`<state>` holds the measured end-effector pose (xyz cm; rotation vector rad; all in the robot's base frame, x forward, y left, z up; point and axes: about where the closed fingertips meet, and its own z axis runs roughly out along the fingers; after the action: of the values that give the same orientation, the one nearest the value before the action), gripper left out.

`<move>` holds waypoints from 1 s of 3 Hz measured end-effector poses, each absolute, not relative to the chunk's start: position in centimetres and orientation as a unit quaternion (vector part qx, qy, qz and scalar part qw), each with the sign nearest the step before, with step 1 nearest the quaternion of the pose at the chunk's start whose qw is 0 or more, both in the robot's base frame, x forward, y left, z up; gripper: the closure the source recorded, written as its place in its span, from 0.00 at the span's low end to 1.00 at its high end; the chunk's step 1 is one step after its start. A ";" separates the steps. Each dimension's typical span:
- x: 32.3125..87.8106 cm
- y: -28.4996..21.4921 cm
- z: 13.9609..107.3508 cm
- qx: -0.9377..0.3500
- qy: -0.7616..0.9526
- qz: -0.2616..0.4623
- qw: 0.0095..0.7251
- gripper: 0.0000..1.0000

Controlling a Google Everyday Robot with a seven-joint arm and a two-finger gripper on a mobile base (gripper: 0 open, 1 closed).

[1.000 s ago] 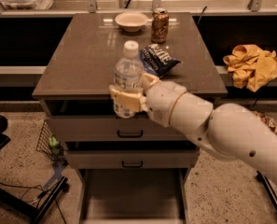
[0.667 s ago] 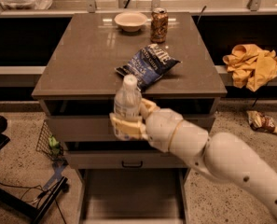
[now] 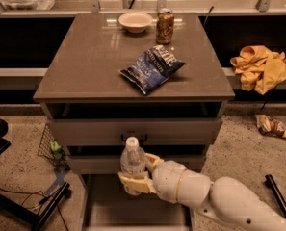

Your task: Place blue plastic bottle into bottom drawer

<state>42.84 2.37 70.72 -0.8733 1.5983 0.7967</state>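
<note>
The blue plastic bottle (image 3: 132, 163), clear with a white cap, stands upright in my gripper (image 3: 136, 176), which is shut on it around its lower half. My cream arm comes in from the lower right. The bottle hangs in front of the middle drawer front and above the pulled-out bottom drawer (image 3: 109, 211), whose pale floor shows below the bottle. The bottle's base is about level with the back end of that drawer.
On the brown cabinet top (image 3: 84, 66) lie a blue chip bag (image 3: 153, 67), a brown can (image 3: 165, 26) and a small bowl (image 3: 135, 21). A yellow cloth (image 3: 262, 67) lies at right, a wrapper (image 3: 271, 126) on the floor, black cables and a stand at lower left.
My gripper has carried the bottle downward, from level with the cabinet top to in front of the lower drawers, just above the open bottom drawer.
</note>
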 end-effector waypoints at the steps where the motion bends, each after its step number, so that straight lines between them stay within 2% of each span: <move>1: 41.9 2.0 64.6 -0.366 0.706 0.331 0.508 1.00; 3: 41.8 2.6 61.9 -0.364 0.708 0.328 0.508 1.00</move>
<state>41.81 2.63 61.91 -0.8776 1.7066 0.7891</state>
